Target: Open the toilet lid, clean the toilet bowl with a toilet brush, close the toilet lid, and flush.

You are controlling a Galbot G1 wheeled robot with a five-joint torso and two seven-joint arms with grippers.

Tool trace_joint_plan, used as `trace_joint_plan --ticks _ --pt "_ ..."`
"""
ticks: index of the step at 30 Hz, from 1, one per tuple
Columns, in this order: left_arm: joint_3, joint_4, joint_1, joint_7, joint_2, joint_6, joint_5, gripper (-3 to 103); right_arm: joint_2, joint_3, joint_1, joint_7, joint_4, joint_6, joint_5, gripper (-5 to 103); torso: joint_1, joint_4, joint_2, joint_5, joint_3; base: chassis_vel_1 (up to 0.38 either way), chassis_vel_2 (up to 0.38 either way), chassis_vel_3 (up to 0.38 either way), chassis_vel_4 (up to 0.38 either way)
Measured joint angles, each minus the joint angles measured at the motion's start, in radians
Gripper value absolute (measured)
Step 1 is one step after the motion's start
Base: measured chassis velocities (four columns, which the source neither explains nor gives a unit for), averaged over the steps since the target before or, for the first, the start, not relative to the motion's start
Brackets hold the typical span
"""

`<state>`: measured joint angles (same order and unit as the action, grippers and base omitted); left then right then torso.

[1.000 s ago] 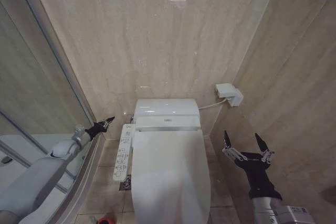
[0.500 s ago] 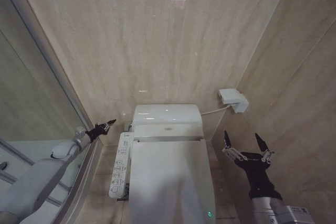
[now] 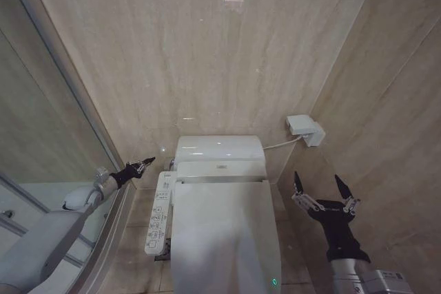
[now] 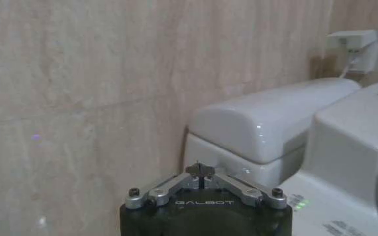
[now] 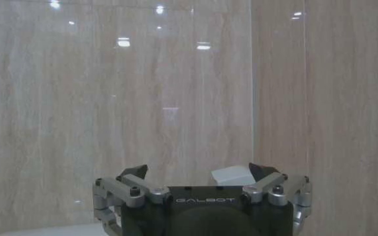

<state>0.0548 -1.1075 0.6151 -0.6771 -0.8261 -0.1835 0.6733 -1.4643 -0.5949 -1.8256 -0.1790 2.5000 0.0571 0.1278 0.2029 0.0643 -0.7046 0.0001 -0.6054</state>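
Observation:
The toilet lid (image 3: 224, 232) is a glossy white cover lying down flat over the toilet, so the toilet bowl is hidden under it. The toilet brush is out of view. My left gripper (image 3: 146, 162) is shut with nothing in it, held in the air left of the tank (image 3: 219, 149) and close to the back wall. In the left wrist view its joined tips (image 4: 200, 169) point at the tank's side (image 4: 267, 123). My right gripper (image 3: 321, 185) stands open and empty to the right of the toilet, fingers pointing up; the right wrist view shows it (image 5: 199, 169) facing the wall.
A white control panel (image 3: 159, 213) runs along the toilet's left side. A white wall box (image 3: 305, 127) with a cable sits in the right corner. A glass shower partition (image 3: 48, 115) closes off the left. Beige tiled walls stand close behind and to the right.
The whole head view has shifted with the camera, and the toilet now sits a little lower and larger. The left gripper has edged slightly towards the tank. The right gripper holds its pose.

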Motion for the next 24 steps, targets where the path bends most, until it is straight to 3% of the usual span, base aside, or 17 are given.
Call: trace_joint_plan --ticks 15,24 --pt "-0.028 0.069 -0.038 -0.073 -0.028 -0.015 -0.011 0 0.0 0.0 0.0 0.0 0.0 0.0 0.0 100 0.0 -0.0003 0.0 0.0 0.0 0.0 0.0 0.0 0.0" --pt "-0.088 0.204 -0.119 -0.093 -0.088 -0.062 -0.027 0 0.0 0.0 0.0 0.0 0.0 0.0 0.0 100 0.0 -0.0002 0.0 0.0 0.0 0.0 0.0 0.0 0.0"
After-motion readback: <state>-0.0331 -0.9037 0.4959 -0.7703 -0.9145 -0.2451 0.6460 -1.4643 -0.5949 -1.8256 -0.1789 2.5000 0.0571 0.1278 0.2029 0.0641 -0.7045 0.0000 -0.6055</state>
